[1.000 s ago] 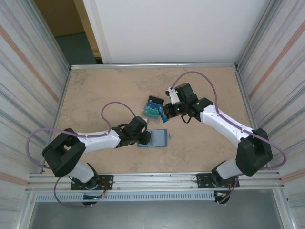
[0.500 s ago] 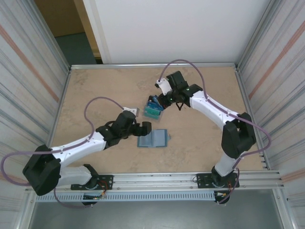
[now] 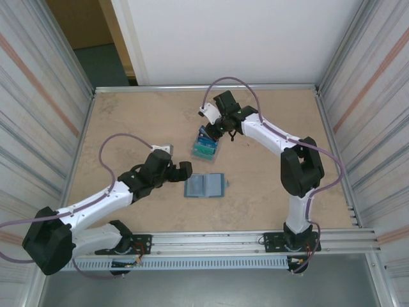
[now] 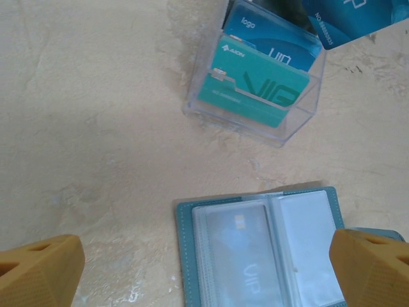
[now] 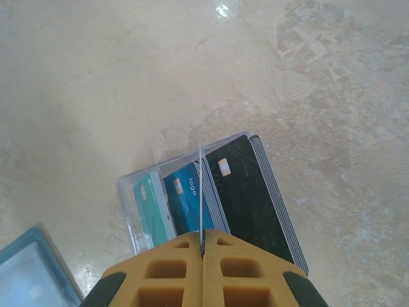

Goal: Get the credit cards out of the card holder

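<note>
Card holder (image 3: pixel 205 185) lies open on the table, just nearside of the clear tray (image 3: pixel 204 149).
Near-left of the tray, the left gripper (image 3: pixel 184 169) hangs spread and empty. Over the tray, the right gripper (image 3: pixel 214 131) pinches a blue credit card (image 4: pixel 348 16) edge-down; it should square up with a free slot before letting go.

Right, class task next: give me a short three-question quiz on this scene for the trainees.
1. True or false: the wallet lies open on the table, apart from the clear tray.
2. The right gripper pinches: A the wallet, B a blue card, C the tray.
3. Fill in: the left gripper, near the wallet, is ___ (open or shut).
Key: 1 true; 2 B; 3 open.
</note>
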Robot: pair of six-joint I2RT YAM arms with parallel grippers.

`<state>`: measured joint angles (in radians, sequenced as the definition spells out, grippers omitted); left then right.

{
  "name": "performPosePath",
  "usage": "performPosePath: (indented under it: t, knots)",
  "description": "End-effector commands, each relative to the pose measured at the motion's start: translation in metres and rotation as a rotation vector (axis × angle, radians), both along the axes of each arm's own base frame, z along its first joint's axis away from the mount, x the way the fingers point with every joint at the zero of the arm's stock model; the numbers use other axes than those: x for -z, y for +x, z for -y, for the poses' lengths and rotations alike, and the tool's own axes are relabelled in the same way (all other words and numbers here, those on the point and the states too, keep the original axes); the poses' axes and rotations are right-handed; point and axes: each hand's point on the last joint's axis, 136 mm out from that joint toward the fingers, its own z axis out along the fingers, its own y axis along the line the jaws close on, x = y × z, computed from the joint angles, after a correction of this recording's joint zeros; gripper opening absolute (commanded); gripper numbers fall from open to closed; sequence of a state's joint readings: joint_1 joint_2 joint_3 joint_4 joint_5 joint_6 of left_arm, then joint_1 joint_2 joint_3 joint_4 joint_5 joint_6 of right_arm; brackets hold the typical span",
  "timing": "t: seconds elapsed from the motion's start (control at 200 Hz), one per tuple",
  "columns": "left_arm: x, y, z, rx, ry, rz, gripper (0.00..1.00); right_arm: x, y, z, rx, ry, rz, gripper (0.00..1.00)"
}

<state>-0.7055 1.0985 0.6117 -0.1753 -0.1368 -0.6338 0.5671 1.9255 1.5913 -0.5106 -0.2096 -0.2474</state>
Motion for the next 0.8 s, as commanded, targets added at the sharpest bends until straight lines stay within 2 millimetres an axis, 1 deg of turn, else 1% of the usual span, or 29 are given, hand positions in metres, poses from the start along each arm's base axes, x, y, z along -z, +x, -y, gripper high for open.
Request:
performPosePath:
  t: [0.0,0.19,0.386,0.601,0.797]
  knots:
    - [-0.001,0.000,-0.013,-0.053,0.003,0.006,0.99,0.004,0.003,-0.003,-0.048,-0.015,-0.002,0.00]
    - [0.004,0.002,-0.021,-0.093,-0.055,-0.015,0.99,0.018,0.002,-0.005,-0.086,-0.043,-0.025,0.00]
    - [0.002,0.002,-0.025,-0.104,-0.089,-0.010,0.99,0.033,0.002,-0.002,-0.105,-0.092,-0.053,0.00]
    - [0.000,0.004,-0.026,-0.103,-0.091,-0.005,0.99,0.043,0.000,-0.001,-0.121,-0.137,-0.066,0.00]
    - [-0.002,0.005,-0.025,-0.098,-0.091,0.000,0.99,0.053,0.002,0.005,-0.122,-0.193,-0.072,0.00]
